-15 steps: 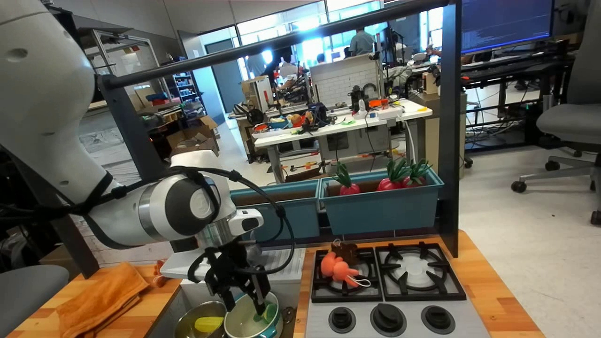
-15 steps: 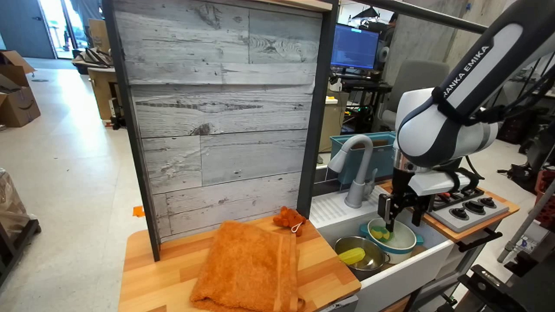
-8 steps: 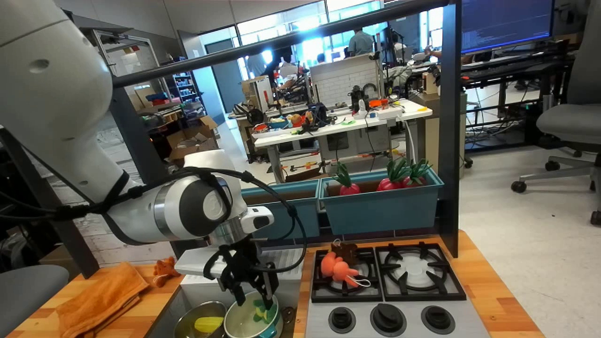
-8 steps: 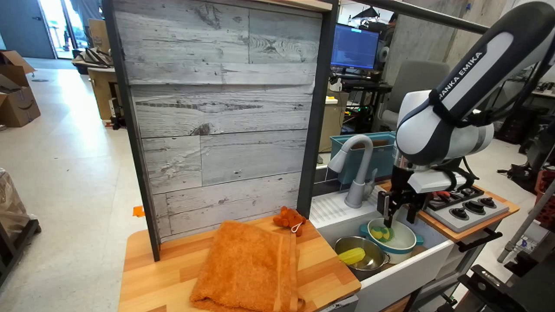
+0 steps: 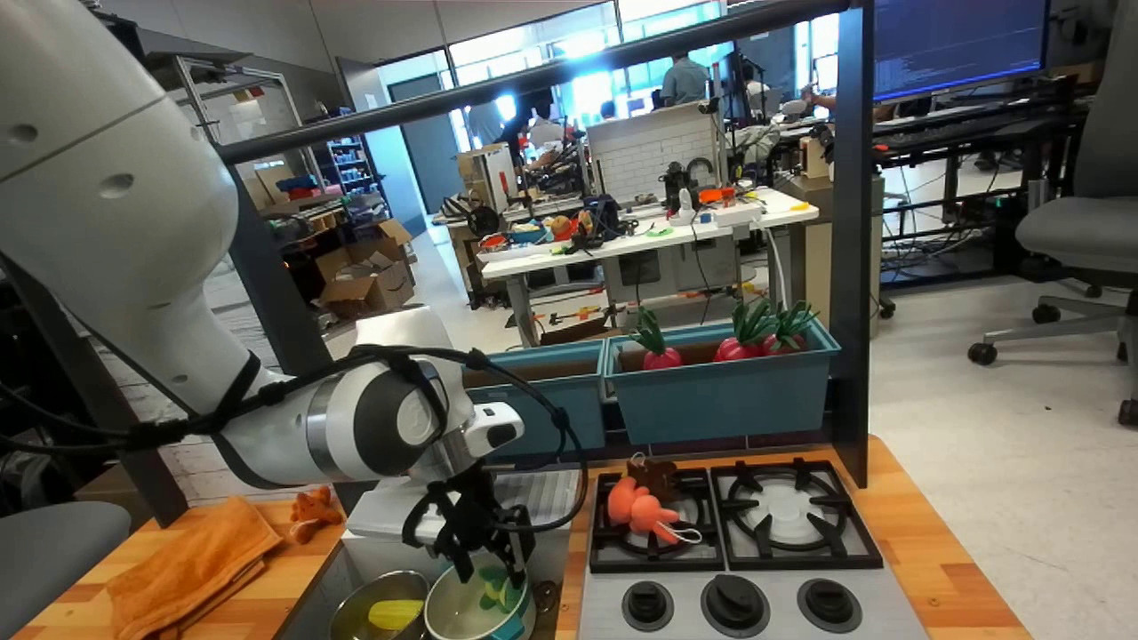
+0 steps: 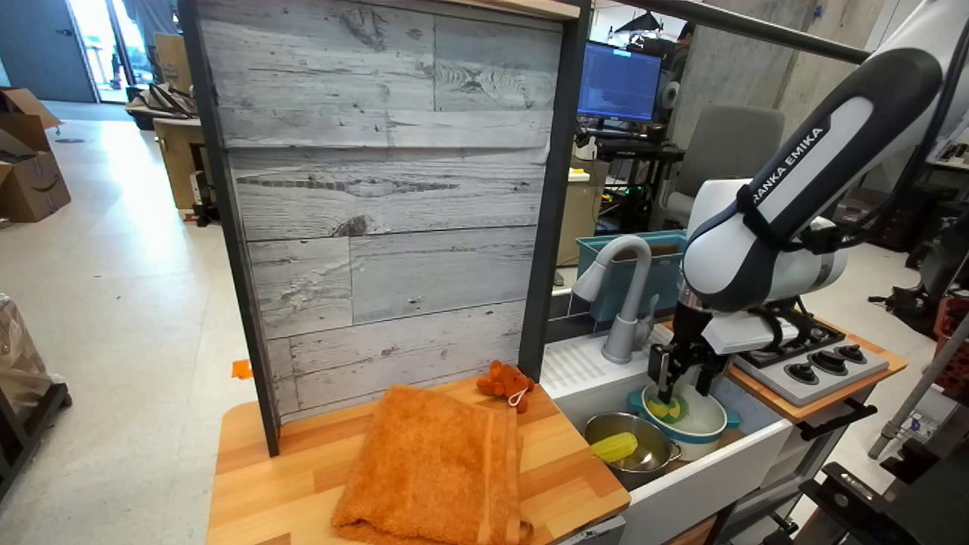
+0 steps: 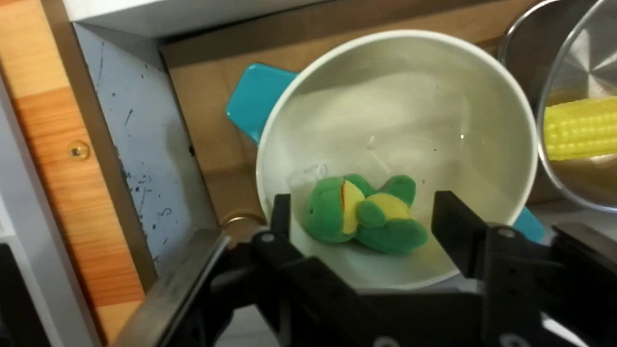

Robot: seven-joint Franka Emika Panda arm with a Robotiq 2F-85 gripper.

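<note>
Well, the gripper (image 7: 364, 209) gapes wide over the pot (image 7: 424, 106); lowered crooked, it might jab the toy (image 7: 371, 214) inside

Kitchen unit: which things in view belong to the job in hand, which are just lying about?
Likely in the job:
tool, open over the white pot
white pot, in the sink
green toy, inside the white pot

Lying about:
corn, in the metal pot
orange towel and orange toy, on the counter
coral toy, on the stove
radishes, in the planter

Matt plush toy (image 7: 370, 216), glossy pot (image 7: 409, 115), shiny metal pan (image 7: 585, 58)
</note>
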